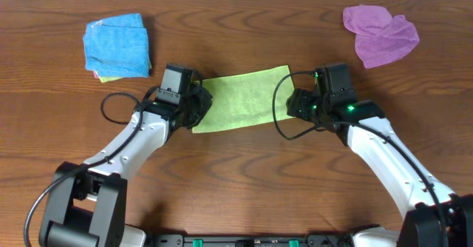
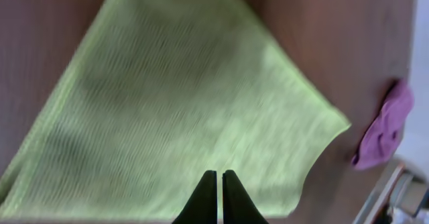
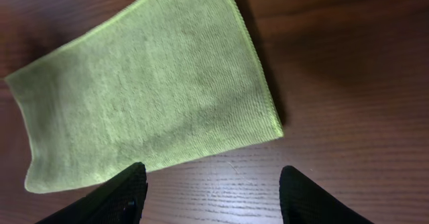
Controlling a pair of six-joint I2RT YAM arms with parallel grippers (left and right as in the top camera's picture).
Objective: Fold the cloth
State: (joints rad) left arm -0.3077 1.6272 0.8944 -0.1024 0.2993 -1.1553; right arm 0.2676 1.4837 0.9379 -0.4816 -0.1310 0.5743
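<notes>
Left gripper (image 2: 218,178) clenched tight over one end of the cloth (image 1: 240,99); right gripper (image 3: 213,170) spread wide just off the other end.

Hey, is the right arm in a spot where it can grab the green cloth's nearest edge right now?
Probably yes. The right gripper has its fingers spread open just short of the cloth, with only bare table between and nothing lying across that edge.

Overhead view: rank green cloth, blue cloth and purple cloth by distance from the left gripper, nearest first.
From the left gripper:
1. Green cloth, right at its tips, mid-table.
2. Blue cloth, upper left of the view.
3. Purple cloth, far upper right, past the other arm.
</notes>
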